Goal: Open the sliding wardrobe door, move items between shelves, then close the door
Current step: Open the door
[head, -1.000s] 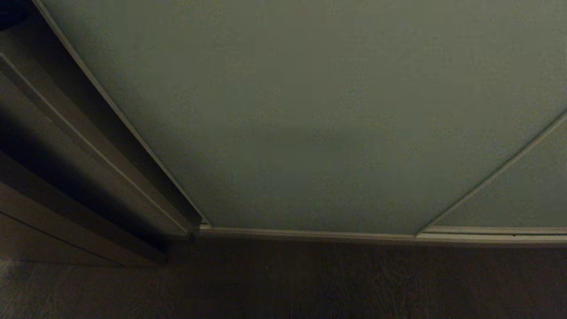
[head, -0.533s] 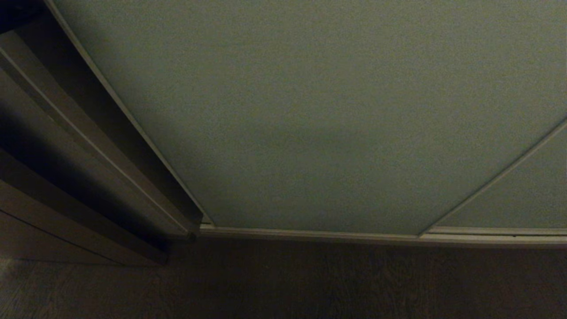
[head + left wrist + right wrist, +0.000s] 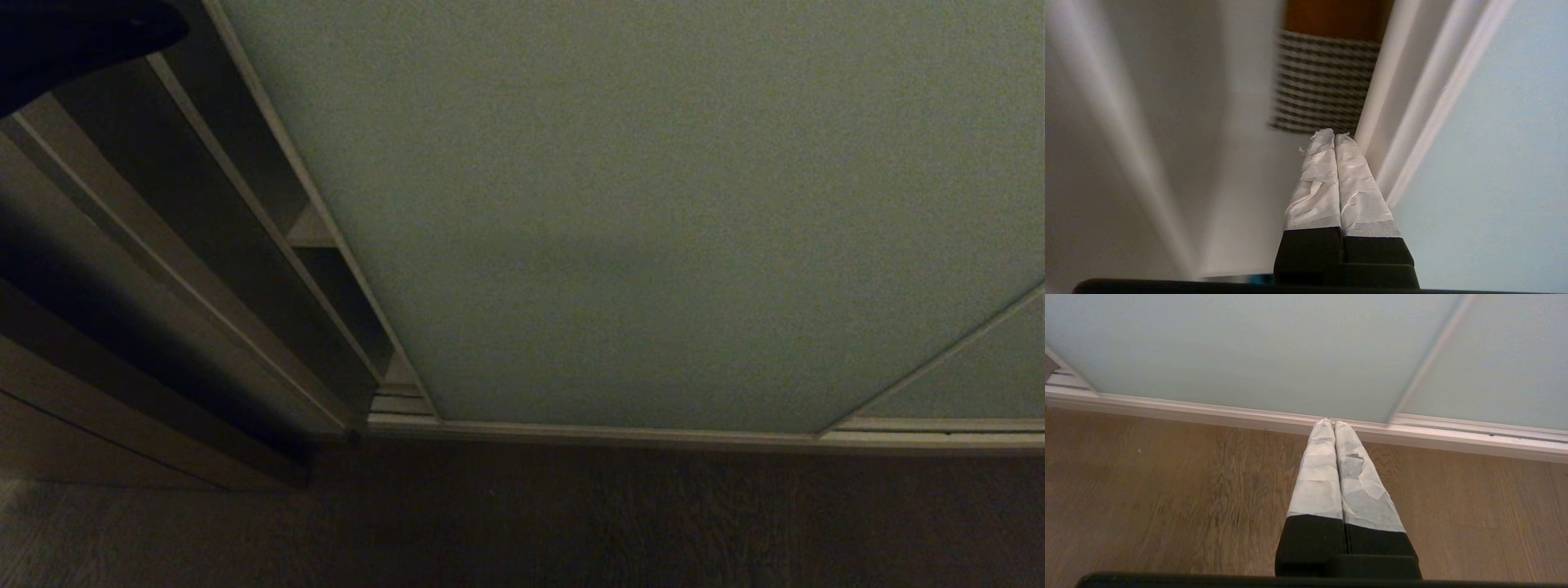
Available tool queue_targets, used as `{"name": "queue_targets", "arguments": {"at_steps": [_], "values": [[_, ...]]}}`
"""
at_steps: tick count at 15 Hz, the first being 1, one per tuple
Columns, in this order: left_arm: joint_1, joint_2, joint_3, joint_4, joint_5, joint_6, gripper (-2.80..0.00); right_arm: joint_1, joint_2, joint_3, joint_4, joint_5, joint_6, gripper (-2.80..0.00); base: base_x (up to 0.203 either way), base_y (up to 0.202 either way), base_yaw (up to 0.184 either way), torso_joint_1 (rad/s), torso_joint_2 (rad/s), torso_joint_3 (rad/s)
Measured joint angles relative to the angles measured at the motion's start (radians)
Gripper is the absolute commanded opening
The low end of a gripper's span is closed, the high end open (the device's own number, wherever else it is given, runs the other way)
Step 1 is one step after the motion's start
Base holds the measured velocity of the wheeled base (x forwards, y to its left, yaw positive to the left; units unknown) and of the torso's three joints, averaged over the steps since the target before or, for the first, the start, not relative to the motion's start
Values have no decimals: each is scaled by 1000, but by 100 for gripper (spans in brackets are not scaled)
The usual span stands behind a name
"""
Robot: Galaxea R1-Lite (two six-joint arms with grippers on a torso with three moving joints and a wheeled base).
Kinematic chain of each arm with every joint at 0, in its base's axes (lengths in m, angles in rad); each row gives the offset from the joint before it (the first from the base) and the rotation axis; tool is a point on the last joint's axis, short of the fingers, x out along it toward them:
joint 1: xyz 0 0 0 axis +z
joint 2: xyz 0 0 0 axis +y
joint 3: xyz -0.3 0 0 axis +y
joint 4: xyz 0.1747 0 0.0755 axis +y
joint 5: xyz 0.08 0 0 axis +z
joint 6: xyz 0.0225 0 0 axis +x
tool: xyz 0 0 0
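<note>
Pressing left fingers [image 3: 1334, 136] closed, empty, beside sliding wardrobe door [image 3: 1494, 143], right fingers [image 3: 1333, 424] closed, empty

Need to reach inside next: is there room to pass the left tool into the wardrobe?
Only a narrow slot between the dark wooden frame and the cream edge of the sliding wardrobe door; the shut left tool sits at that edge, houndstooth cloth beyond. Likely tight for an arm. The floor before the door is bare, near the shut right tool.
</note>
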Motion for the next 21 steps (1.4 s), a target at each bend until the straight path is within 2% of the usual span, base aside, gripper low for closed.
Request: {"name": "queue_targets", "arguments": {"at_steps": [10,15,17,19,21], "values": [[-334,129,-43,-1,68,13,-280,0,0,0,0,0,0,-280,0,0,0,0,0,0],[-471,166,-72,30,77,-20,-280,0,0,0,0,0,0,-280,0,0,0,0,0,0],[-535,190,-90,28,101,-19,-280,0,0,0,0,0,0,-280,0,0,0,0,0,0],[-564,214,-111,29,121,-15,-280,0,0,0,0,0,0,-280,0,0,0,0,0,0],[-558,221,-133,40,131,-19,-280,0,0,0,0,0,0,-280,0,0,0,0,0,0]]}}
